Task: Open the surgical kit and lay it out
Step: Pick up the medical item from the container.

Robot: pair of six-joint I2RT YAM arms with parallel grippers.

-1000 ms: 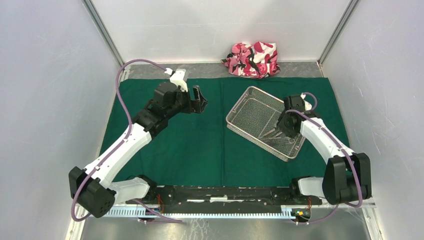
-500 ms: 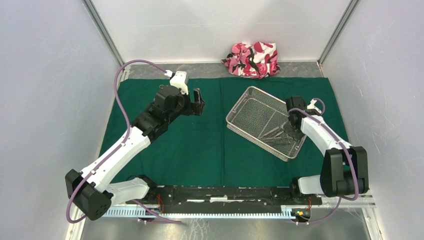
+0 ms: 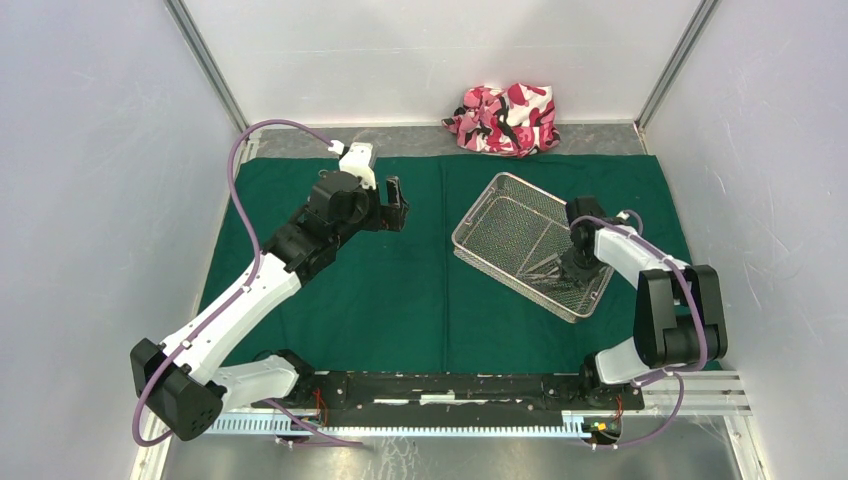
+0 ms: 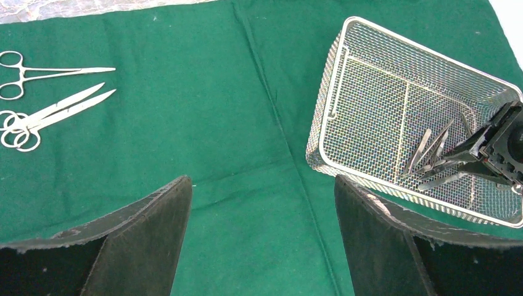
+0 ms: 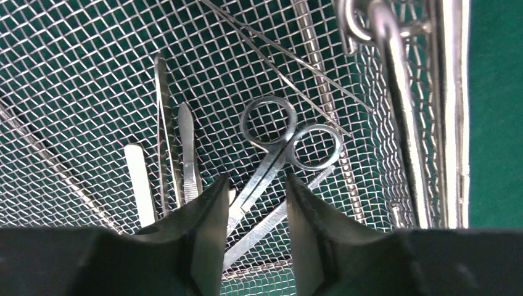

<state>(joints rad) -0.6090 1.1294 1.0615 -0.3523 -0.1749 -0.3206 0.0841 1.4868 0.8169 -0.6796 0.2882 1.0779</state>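
Observation:
The dark green drape [image 3: 400, 290] lies spread flat on the table. The wire-mesh tray [image 3: 478, 212] sits on its right half, turned at an angle. My right gripper [image 3: 574, 266] reaches down into the tray's near right part. In the right wrist view its open fingers [image 5: 210, 216] straddle the shanks of steel scissors [image 5: 277, 151], beside tweezers [image 5: 163, 135] and other slim tools. My left gripper [image 3: 397, 203] hovers open and empty over the drape's middle. In the left wrist view, forceps [image 4: 43, 73] and scissors [image 4: 58, 111] lie side by side on the drape, left of the tray [image 4: 330, 105].
A pink-white-black camouflage cloth bundle [image 3: 505, 118] lies behind the drape at the back wall. Grey walls close in the left and right sides. The tray's handle and rim [image 5: 453, 123] stand just right of my right gripper.
My right gripper has turned and dropped lower into the tray, over the scissors. My left gripper kept its place and stayed open.

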